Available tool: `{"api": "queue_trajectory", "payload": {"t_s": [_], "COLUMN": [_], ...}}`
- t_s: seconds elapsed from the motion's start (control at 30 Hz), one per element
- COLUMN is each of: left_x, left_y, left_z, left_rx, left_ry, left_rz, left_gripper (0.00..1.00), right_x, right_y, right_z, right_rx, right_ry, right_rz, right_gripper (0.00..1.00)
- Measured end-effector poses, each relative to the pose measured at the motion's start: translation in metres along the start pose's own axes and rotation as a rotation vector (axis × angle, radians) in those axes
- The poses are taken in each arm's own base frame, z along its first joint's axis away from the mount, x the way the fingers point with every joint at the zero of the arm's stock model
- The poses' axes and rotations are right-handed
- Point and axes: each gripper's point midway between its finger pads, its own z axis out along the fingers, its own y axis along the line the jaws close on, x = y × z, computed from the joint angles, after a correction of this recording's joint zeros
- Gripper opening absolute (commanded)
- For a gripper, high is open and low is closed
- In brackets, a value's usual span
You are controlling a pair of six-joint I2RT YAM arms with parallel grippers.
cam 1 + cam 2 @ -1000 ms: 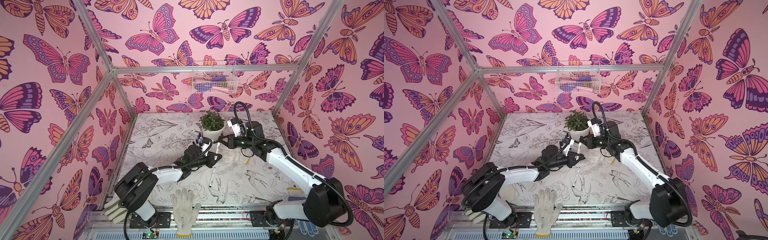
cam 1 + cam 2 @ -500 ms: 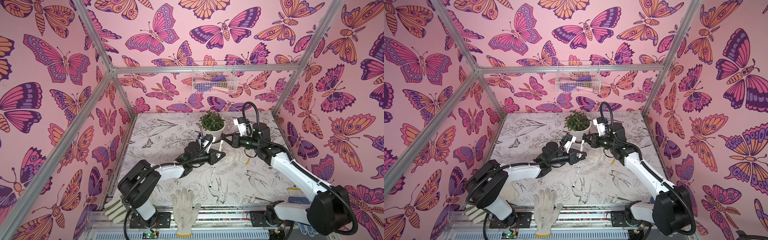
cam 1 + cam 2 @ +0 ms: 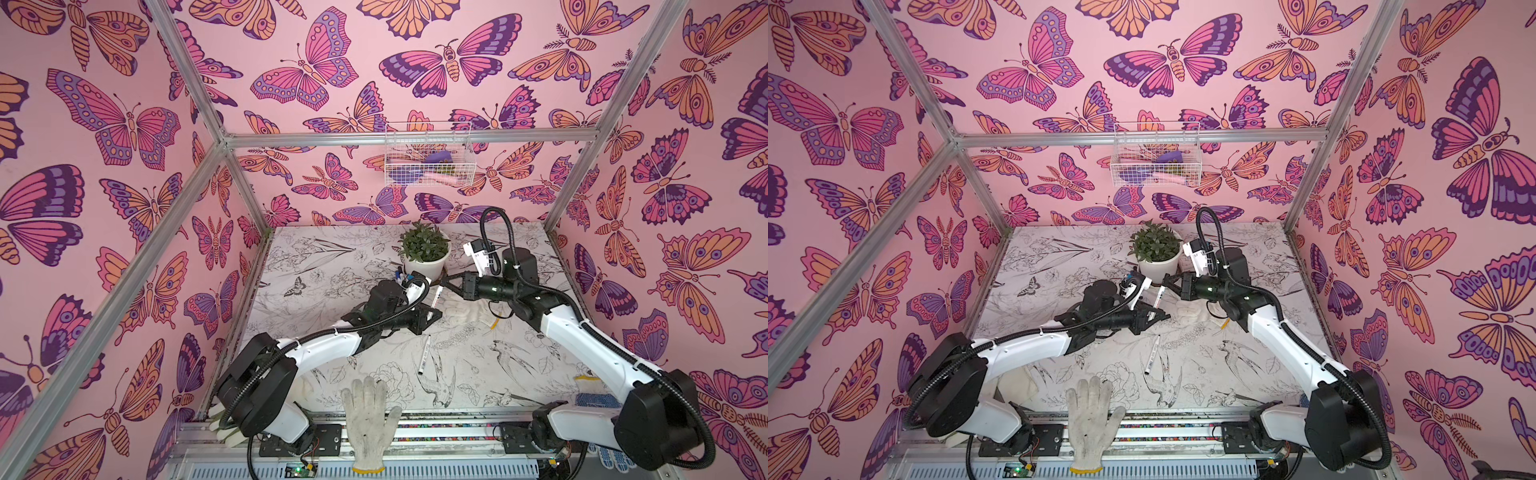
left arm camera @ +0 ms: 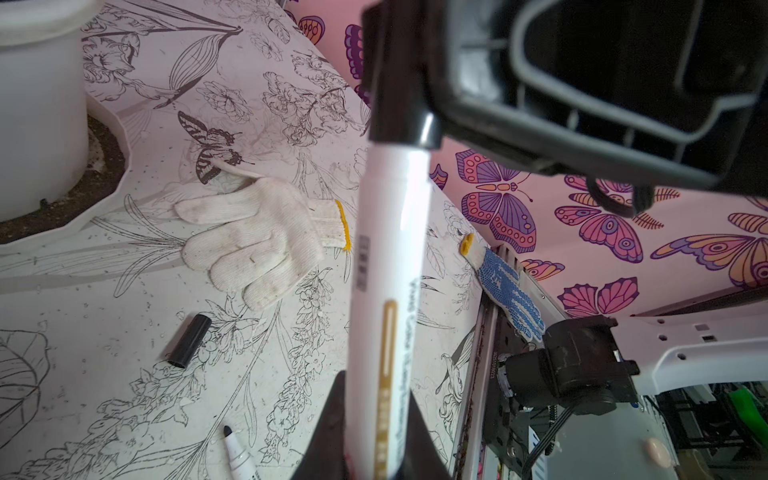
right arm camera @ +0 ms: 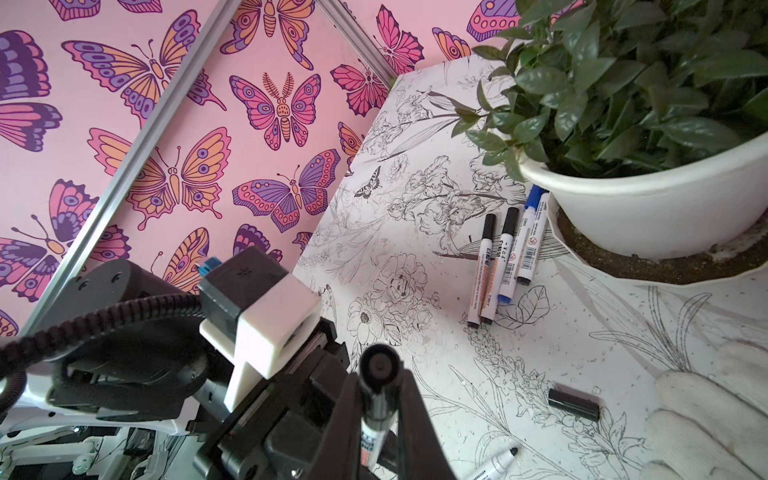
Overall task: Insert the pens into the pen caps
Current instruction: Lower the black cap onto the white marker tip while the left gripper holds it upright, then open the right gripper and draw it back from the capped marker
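At the front edge of the table, a white knitted glove (image 3: 370,419) lies flat with its fingers pointing inward. Just behind it, an uncapped pen (image 3: 424,359) with a black tip lies alone on the flower-printed tabletop (image 3: 316,266). Further in, above the middle of the table, the two arms meet. The left gripper (image 3: 431,311) has its jaws clamped narrow on the lower barrel of a white pen (image 4: 390,270) and holds it raised off the table. The right gripper (image 3: 445,284) reaches in from the opposite side. Its jaws are pinched on a black cap (image 4: 399,104) that sits over that pen's upper end; I cannot tell how fully it is seated. On the table below them lies a second white glove (image 4: 257,237). Near that glove, a loose black cap (image 4: 189,340) rests on its side. Further back, four pens (image 5: 506,257) lie side by side, just beside a potted plant (image 3: 426,253). On the back wall hangs a wire basket (image 3: 428,156).
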Motion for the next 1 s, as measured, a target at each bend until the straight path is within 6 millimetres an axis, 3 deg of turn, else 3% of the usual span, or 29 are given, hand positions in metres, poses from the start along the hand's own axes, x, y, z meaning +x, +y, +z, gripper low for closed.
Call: {"api": "queue_trajectory", "payload": {"t_s": [0.63, 0.87, 1.0], "left_x": [0.002, 0.006, 0.011], "left_y": [0.003, 0.009, 0.011], "left_z": [0.002, 0.005, -0.003], "left_rx": [-0.019, -0.103, -0.142], "left_ry": [0.025, 0.017, -0.017], "left_rz": [0.012, 0.138, 0.205], "left_gripper": [0.0, 0.0, 0.0], "right_x": [0.003, 0.007, 0.014], "right_y": [-0.003, -0.002, 0.007], "right_z": [-0.001, -0.003, -0.003], "right_rx": [0.01, 0.019, -0.003], "right_ry": [0.014, 0.045, 0.086], "right_rz": [0.016, 0.005, -0.003], "right_gripper": [0.0, 0.0, 0.0]}}
